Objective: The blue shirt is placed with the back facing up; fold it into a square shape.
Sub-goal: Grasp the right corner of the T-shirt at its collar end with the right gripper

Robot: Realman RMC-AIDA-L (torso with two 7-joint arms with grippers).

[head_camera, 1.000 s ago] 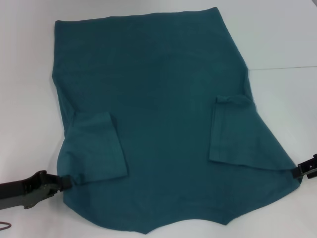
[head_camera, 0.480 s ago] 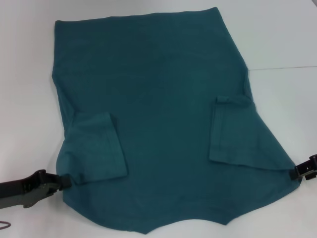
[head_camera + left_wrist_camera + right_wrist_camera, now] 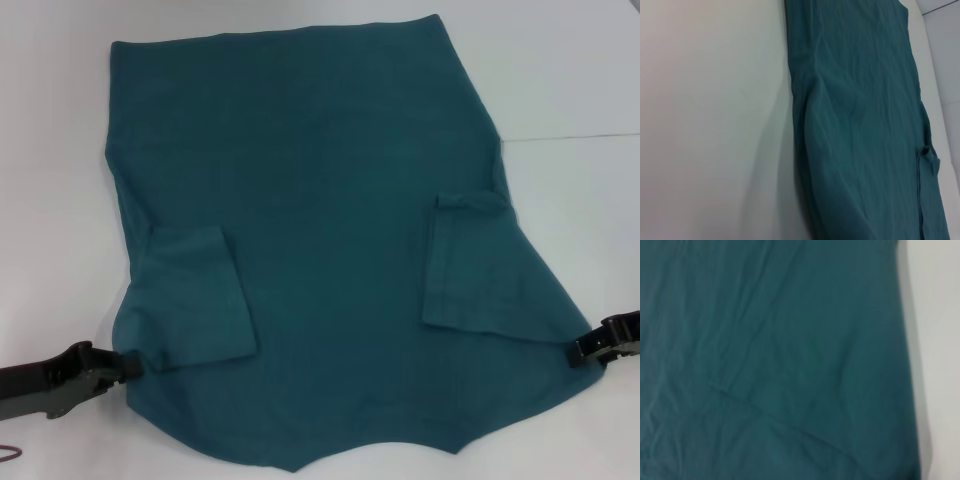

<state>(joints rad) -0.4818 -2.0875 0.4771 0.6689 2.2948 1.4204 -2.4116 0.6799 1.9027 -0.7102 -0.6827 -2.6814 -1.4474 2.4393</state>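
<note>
The blue shirt (image 3: 320,240) lies flat on a white table (image 3: 570,80), both sleeves folded inward. The left gripper (image 3: 128,365) touches its near-left edge; the right gripper (image 3: 580,350) touches its near-right corner. The left claw is closed on the cloth; the right claw is partly open and not gripping.

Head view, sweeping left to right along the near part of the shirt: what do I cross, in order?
Left tool at the shirt's left edge → folded-in left sleeve → plain middle of the blue shirt → folded-in right sleeve → right tool at the shirt's right corner.
</note>
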